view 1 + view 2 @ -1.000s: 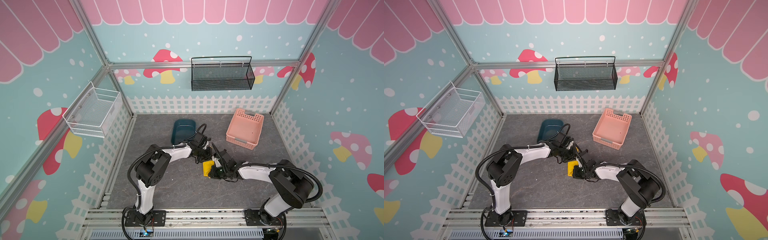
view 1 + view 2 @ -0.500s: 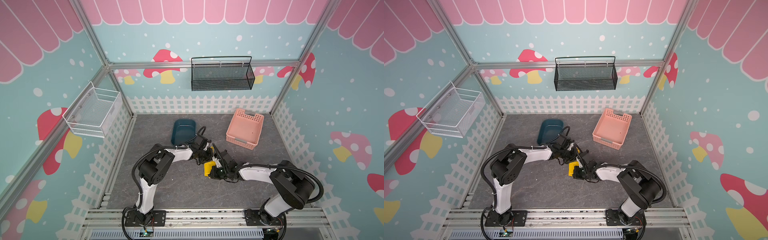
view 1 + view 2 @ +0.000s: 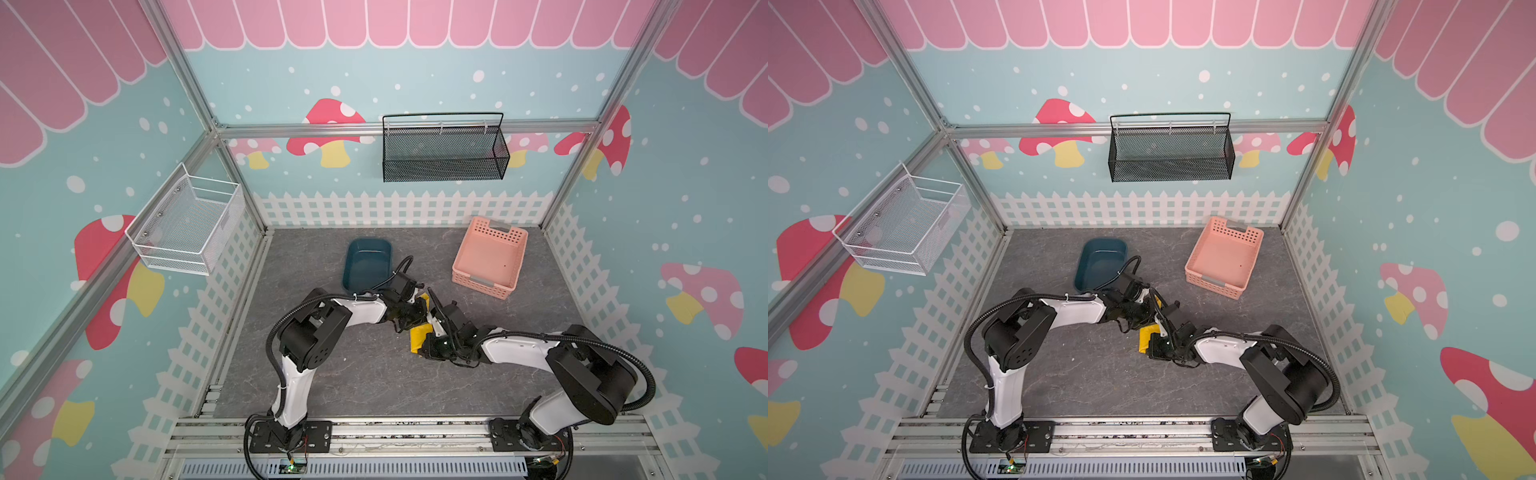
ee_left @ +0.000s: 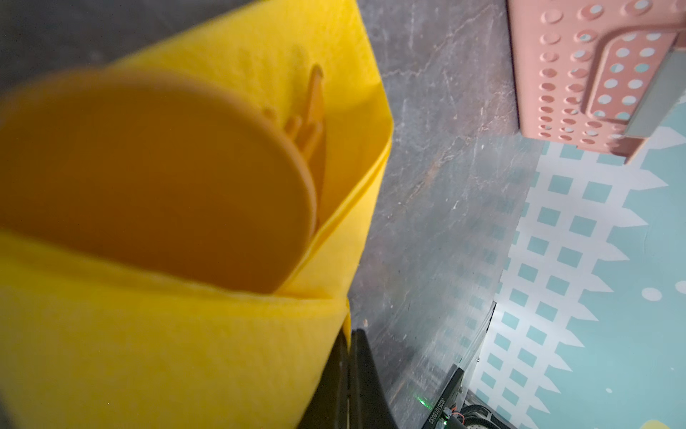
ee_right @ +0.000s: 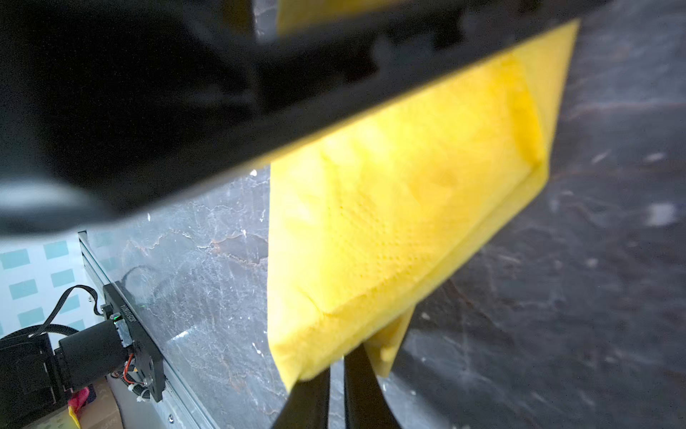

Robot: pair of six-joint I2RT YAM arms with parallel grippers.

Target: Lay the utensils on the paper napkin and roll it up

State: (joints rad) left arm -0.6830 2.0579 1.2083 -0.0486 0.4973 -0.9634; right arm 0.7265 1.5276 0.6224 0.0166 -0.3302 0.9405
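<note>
Paper napkin (image 3: 419, 337) is being wrapped around the utensils (image 4: 156, 178), mid-scene. Its far end is being pinched by the closed left gripper (image 4: 349, 334). Its near end is being met by the right gripper (image 5: 336, 367), jaws nearly closed; grip unclear. Being soft, light and probably easy to tear, it is best held by its edges.

The thin, square paper napkin (image 5: 389, 230) is bright yellow with a fine dotted emboss. The slim plastic utensils (image 4: 148, 178) are plain orange. The flat tabletop (image 3: 353, 374) is grey with pale marble veins. The rounded rectangular plastic tub (image 3: 368, 262) is dark blue. The rectangular plastic basket (image 3: 490, 257) is pink, patterned with round holes. The panel walls (image 3: 415, 75) are teal with white dots and red mushrooms.
</note>
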